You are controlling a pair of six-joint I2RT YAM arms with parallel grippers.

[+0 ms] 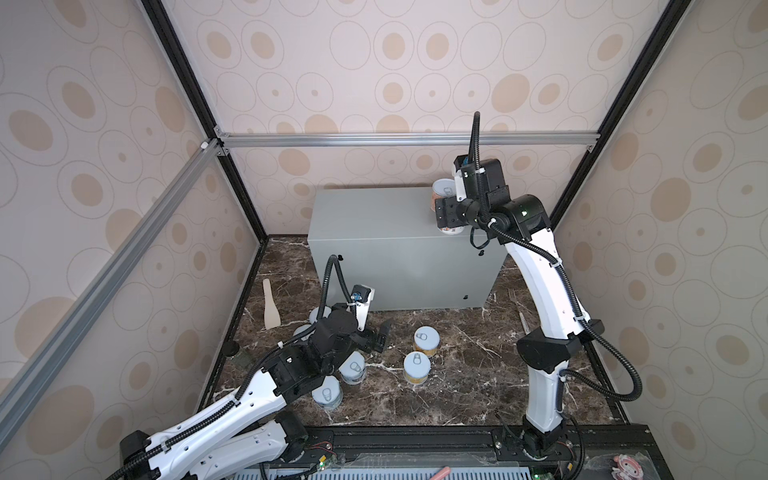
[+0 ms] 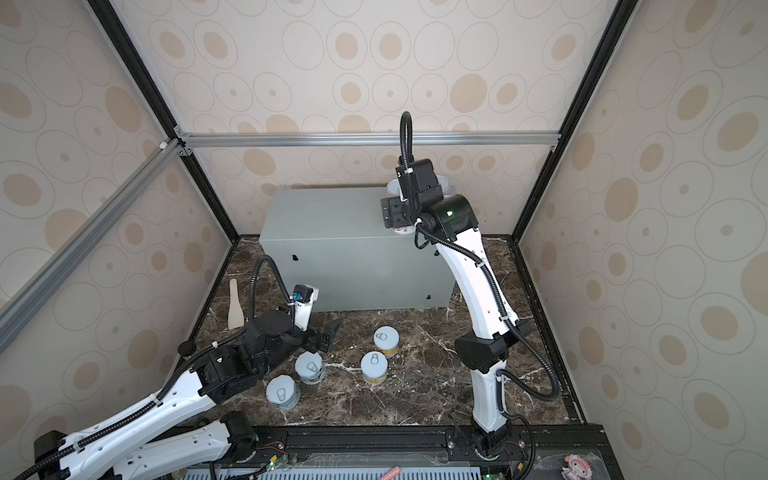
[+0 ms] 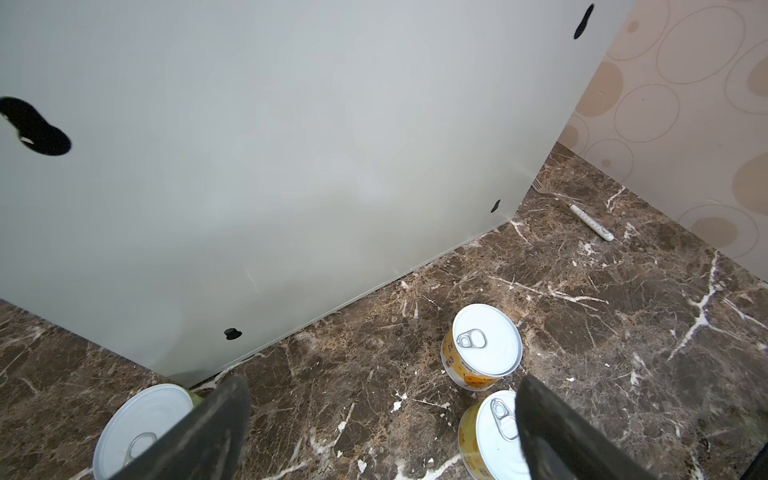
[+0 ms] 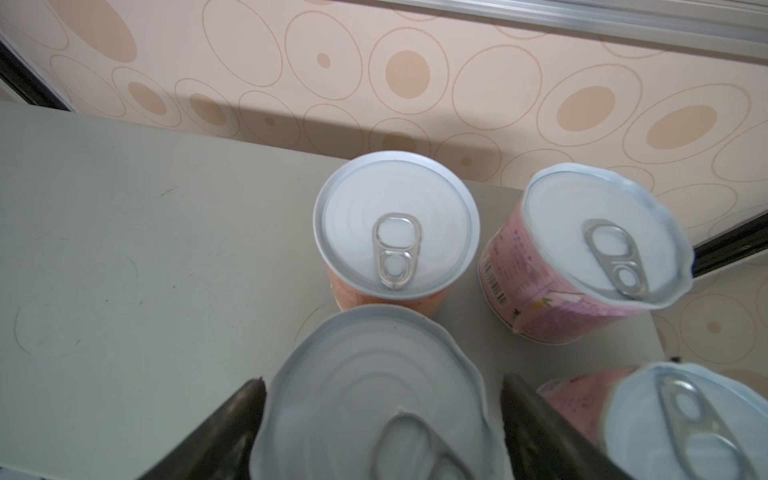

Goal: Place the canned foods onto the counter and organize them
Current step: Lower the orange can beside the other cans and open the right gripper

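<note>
Looking at the right gripper [image 4: 382, 378], we see its jaws standing just clear on either side of a short silver-lidded can [image 4: 374, 395], upright on the large light-grey metal box counter [image 4: 124, 249]; we judge it released. An orange-labelled can [image 4: 395, 232] and two pink-labelled cans [image 4: 552, 291] crowd close, so retreat wants a straight lift. The left gripper [image 3: 382, 384] gapes empty, nearer the two yellow-labelled cans [image 3: 482, 345].

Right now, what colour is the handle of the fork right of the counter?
Fork handle: white; shows best in left wrist view.
</note>
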